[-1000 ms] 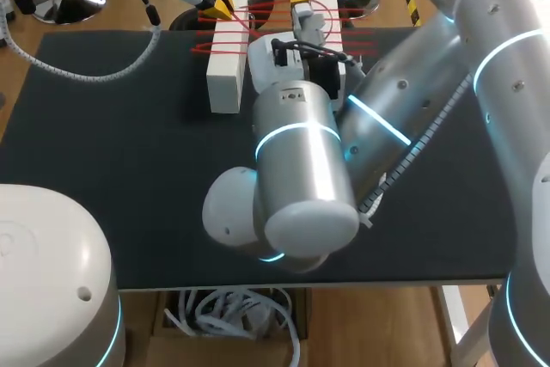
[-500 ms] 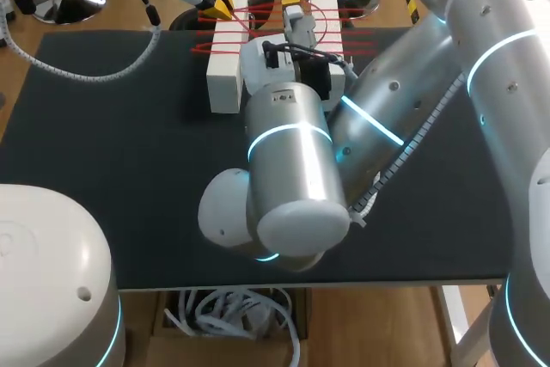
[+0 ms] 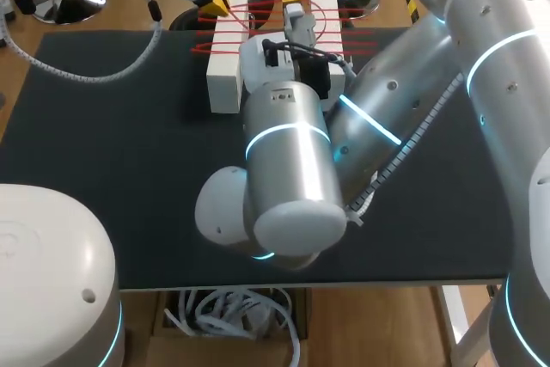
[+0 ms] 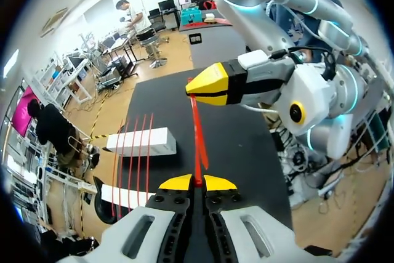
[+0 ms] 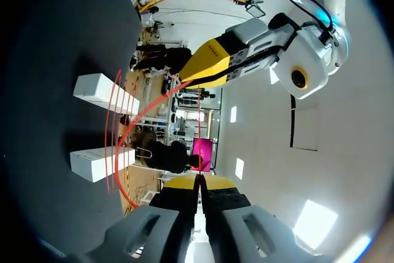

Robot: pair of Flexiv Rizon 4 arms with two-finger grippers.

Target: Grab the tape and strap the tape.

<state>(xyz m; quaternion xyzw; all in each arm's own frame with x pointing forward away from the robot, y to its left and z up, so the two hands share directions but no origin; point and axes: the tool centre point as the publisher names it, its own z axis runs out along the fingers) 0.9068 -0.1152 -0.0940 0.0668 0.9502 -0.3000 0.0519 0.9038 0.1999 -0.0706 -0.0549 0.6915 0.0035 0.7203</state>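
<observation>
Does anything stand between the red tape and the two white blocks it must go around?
Nothing visible does. The left gripper and right gripper both pinch the red tape, and loops already lie across the white blocks.

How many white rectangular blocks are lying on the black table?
2. One white rectangular block lies near the black table's far edge; the other lies to its right, partly hidden behind the right arm.
</observation>
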